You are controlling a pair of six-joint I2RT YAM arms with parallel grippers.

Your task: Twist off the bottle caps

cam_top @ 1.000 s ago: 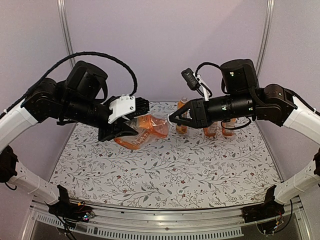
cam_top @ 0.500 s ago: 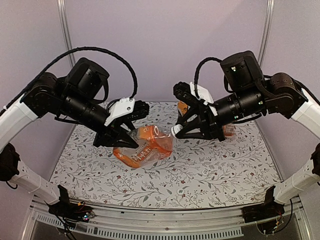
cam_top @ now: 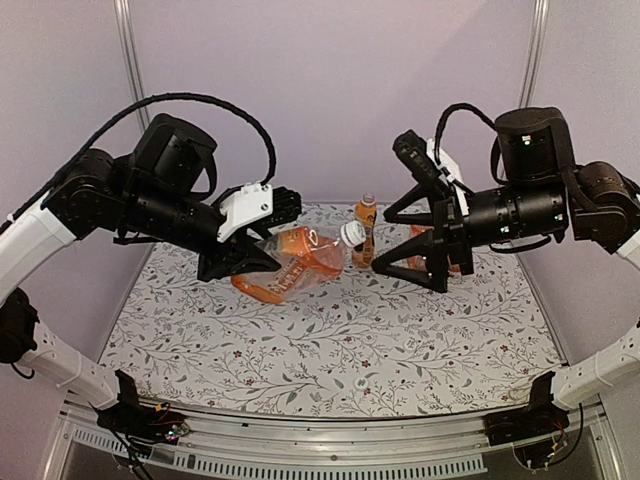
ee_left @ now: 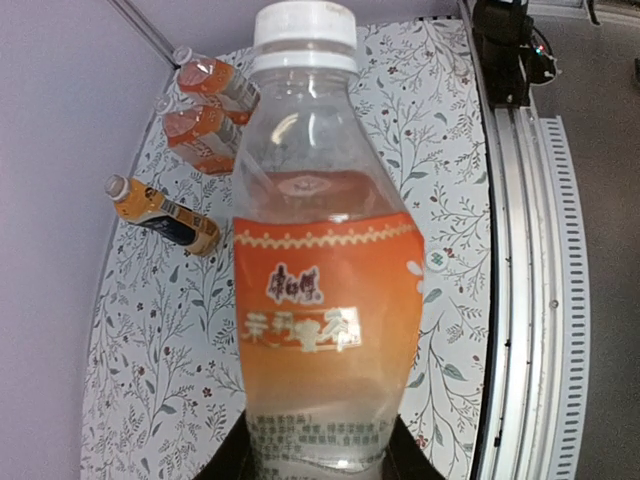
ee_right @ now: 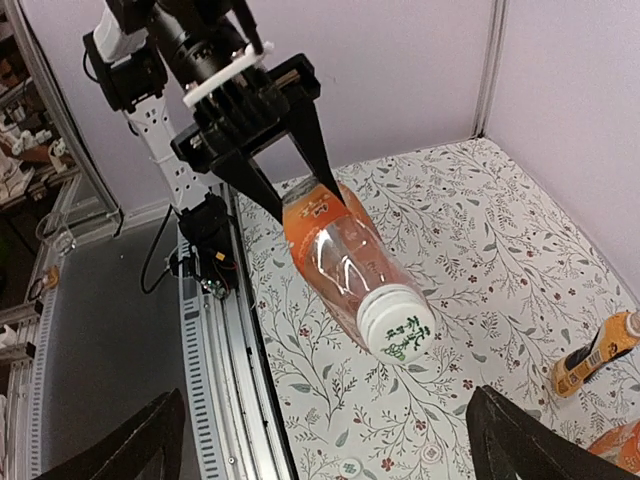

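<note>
Retreating right jaws, cap (cam_top: 352, 233) still on.

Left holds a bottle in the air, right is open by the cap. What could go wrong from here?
The left gripper holds the bottle only near its base, so the twist may spin it in the grip.
The cap is small and the right gripper is wide open, apart from it; it may close on the neck instead.
The bottle is tilted. With the cap off, drink could spill on the mat.

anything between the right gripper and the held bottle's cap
Nothing. In the right wrist view the open right gripper faces the cap of the held bottle across bare air.
</note>
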